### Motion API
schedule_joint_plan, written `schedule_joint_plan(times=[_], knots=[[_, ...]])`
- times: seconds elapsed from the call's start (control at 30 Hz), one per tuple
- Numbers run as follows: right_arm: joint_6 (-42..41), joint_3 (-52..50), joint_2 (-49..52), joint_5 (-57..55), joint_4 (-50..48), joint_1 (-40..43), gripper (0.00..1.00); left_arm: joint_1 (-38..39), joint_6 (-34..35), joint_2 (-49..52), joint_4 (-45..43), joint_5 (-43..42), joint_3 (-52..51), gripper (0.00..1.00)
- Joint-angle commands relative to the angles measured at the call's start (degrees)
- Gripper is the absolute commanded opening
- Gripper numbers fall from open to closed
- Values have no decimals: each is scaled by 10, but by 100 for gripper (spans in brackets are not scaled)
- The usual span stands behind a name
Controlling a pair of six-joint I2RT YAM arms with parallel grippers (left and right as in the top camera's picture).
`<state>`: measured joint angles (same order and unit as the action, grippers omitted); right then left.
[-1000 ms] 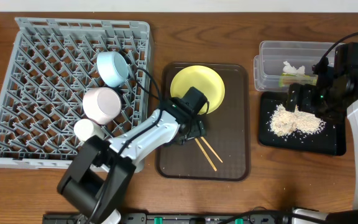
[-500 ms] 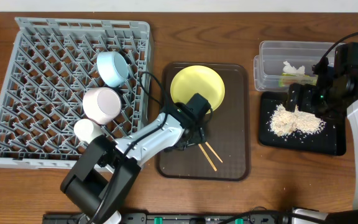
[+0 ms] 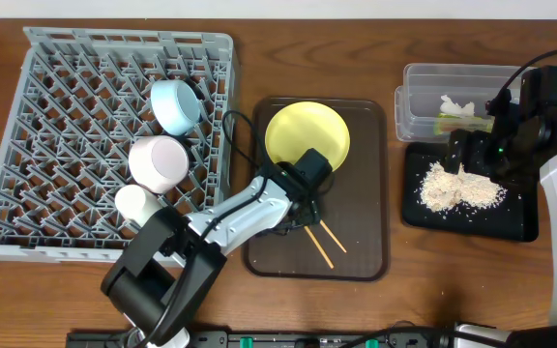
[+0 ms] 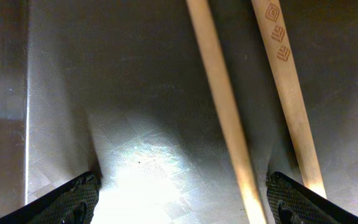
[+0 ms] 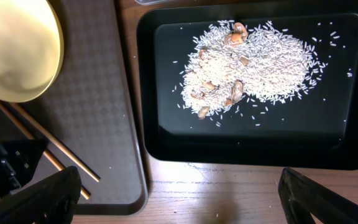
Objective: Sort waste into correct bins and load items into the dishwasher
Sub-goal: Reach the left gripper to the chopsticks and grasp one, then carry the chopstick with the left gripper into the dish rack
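Two wooden chopsticks [image 3: 325, 239] lie on the dark brown tray [image 3: 366, 242], below the yellow plate [image 3: 307, 131]. My left gripper [image 3: 304, 201] is open and low over their upper ends. In the left wrist view [image 4: 182, 202] one chopstick [image 4: 221, 106] runs between the fingers and the other [image 4: 288, 93] passes by the right finger. My right gripper [image 3: 472, 155] is open and empty above the black tray [image 3: 520, 227], which holds the rice scraps [image 3: 460, 187]. The clear tub [image 3: 414, 92] holds the tissue [image 3: 457, 104] and the wrapper [image 3: 462, 123].
The grey rack [image 3: 56, 145] at the left holds the blue bowl [image 3: 174, 104], the pink bowl [image 3: 158, 161] and the white cup [image 3: 131, 201]. The right wrist view shows the rice [image 5: 247, 62], the plate's edge [image 5: 14, 50] and the chopsticks [image 5: 42, 146].
My left gripper has shifted slightly down the brown tray toward the chopsticks. The right arm has not moved.
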<state>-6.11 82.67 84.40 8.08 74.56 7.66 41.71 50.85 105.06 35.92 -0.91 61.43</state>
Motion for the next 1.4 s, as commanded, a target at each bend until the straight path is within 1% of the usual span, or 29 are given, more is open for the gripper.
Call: schedule_joint_plan(times=[0.0,0.03,0.07,0.1,0.17,0.2,0.33,0.43,0.67,0.7,0.9,1.1,1.2,1.27,1.37], knots=[[-5,6,-7,-1,0,3,99,-1,3,37,-4,-4,-12,88],[-5,6,-7,-1,0,3,99,-1,3,37,-4,-6,-12,85],[-5,6,-7,-1,0,3,99,-1,3,37,-4,-9,-12,81],[-5,6,-7,-1,0,3,99,-1,3,37,-4,-14,-12,74],[-5,6,-7,-1,0,3,99,-1,3,37,-5,-26,-12,56],[-5,6,-7,-1,0,3,99,-1,3,37,-5,-31,-12,50],[-5,6,-7,-1,0,3,99,-1,3,37,-5,-34,-12,33],[-5,6,-7,-1,0,3,99,-1,3,37,-5,-34,-12,25],[-5,6,-7,-1,0,3,99,-3,3,36,-10,-34,-12,19],[-5,6,-7,-1,0,3,99,-3,3,36,-11,-34,-11,14],[-5,6,-7,-1,0,3,99,-14,3,35,-20,-34,-3,9],[-5,6,-7,-1,0,3,99,-33,-7,11,-10,-34,4,8],[-5,6,-7,-1,0,3,99,-44,-31,-30,-8,-34,4,8],[-5,6,-7,-1,0,3,99,-51,-63,-68,-7,-34,4,8],[-5,6,-7,-1,0,3,99,-66,-152,-142,-5,-34,4,8]])
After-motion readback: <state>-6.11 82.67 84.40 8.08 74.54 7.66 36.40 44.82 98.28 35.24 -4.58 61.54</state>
